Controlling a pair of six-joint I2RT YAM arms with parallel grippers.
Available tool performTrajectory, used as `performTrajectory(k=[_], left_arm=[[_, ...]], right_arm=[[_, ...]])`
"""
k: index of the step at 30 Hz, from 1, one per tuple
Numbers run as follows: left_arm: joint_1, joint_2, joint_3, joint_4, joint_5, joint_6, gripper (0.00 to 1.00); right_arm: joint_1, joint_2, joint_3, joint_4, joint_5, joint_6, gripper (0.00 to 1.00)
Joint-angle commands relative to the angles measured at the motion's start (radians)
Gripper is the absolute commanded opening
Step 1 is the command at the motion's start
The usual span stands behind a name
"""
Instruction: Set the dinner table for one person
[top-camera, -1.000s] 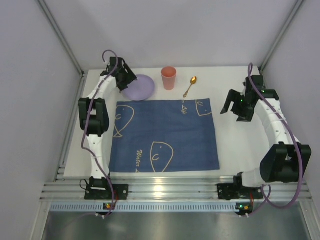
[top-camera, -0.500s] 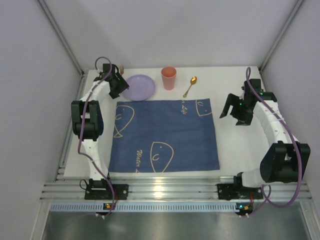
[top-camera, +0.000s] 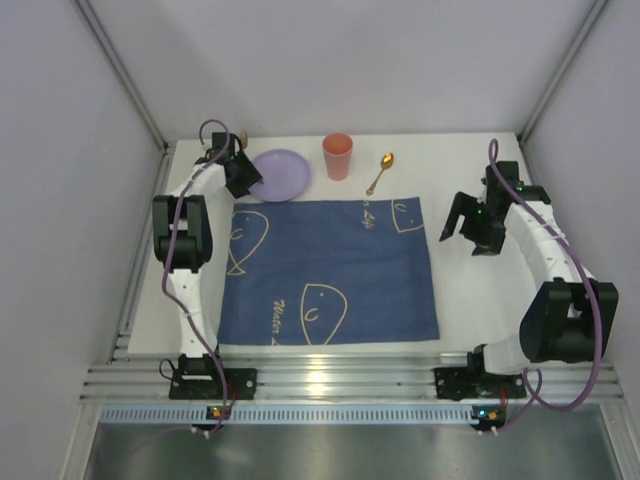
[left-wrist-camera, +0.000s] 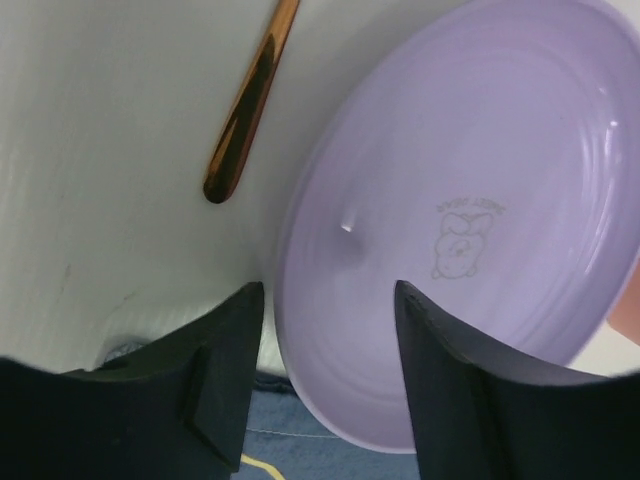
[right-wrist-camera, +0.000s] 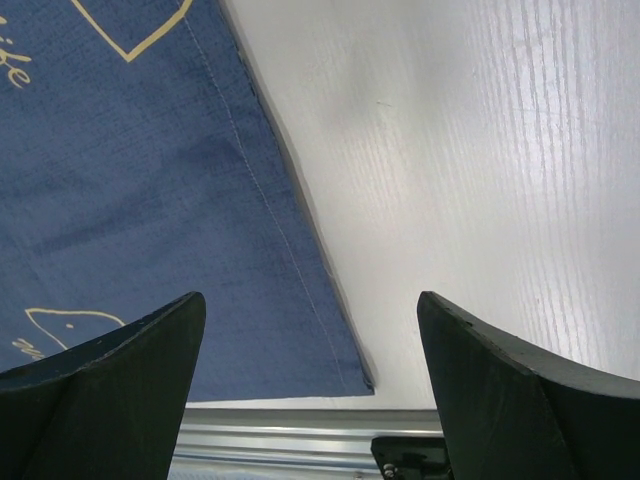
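The left gripper (left-wrist-camera: 328, 300) is down at the plate (top-camera: 285, 172), just beyond the mat's (top-camera: 330, 270) far left corner. Its fingers are spread with the plate's rim between them. A gold handle (left-wrist-camera: 250, 100) lies beside the plate. The cup (top-camera: 337, 156) and spoon (top-camera: 380, 172) sit past the mat's far edge. The right gripper (right-wrist-camera: 310, 300) hangs over the mat's right edge, fingers wide apart. The white table (top-camera: 470, 300) lies under the mat and shows all round it.

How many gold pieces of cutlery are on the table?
2. A spoon lies right of the cup at the back. A second gold handle lies just left of the plate, its other end out of view. The left arm could hide more.
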Motion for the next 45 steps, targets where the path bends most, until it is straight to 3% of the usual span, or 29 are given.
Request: performTrajectory(k=[1, 3, 4, 7, 17, 20, 23, 27, 33, 44, 45], left_arm=[[0.004, 0.035, 0.051, 0.016, 0.019, -0.009, 0.56], [0.004, 0.045, 0.058, 0.022, 0.028, -0.017, 0.45], [0.004, 0.051, 0.064, 0.028, 0.046, -0.018, 0.27], [0.004, 0.051, 0.080, 0.039, 0.080, -0.023, 0.00], [0.004, -0.012, 0.180, 0.089, 0.275, -0.026, 0.00], [0.002, -0.049, 0.170, 0.091, 0.425, -0.014, 0.00], [-0.018, -0.125, 0.068, 0.068, 0.510, 0.047, 0.00], [-0.068, -0.315, -0.218, 0.016, 0.462, 0.160, 0.00], [-0.122, -0.562, -0.585, 0.039, 0.410, 0.190, 0.00], [-0.308, -0.682, -0.779, 0.006, 0.303, 0.213, 0.00], [-0.317, -0.679, -0.791, 0.011, 0.285, 0.209, 0.11]], right_arm=[[-0.011, 0.003, 0.003, 0.011, 0.017, -0.010, 0.87], [-0.011, 0.003, 0.006, 0.010, 0.022, -0.012, 0.87], [-0.011, 0.005, 0.007, 0.008, 0.024, -0.014, 0.87], [-0.012, 0.006, 0.005, 0.008, 0.027, -0.017, 0.87], [-0.012, 0.014, 0.003, 0.013, -0.027, -0.043, 0.87], [-0.012, 0.005, 0.003, 0.014, -0.033, -0.044, 0.87], [-0.012, -0.007, -0.012, 0.024, -0.057, -0.029, 0.86], [-0.011, -0.043, -0.029, 0.037, -0.108, 0.016, 0.86], [-0.008, -0.104, -0.072, 0.048, -0.121, 0.014, 0.86], [-0.008, -0.215, -0.248, 0.079, -0.117, 0.011, 0.86], [-0.008, -0.224, -0.254, 0.077, -0.116, 0.009, 0.86]])
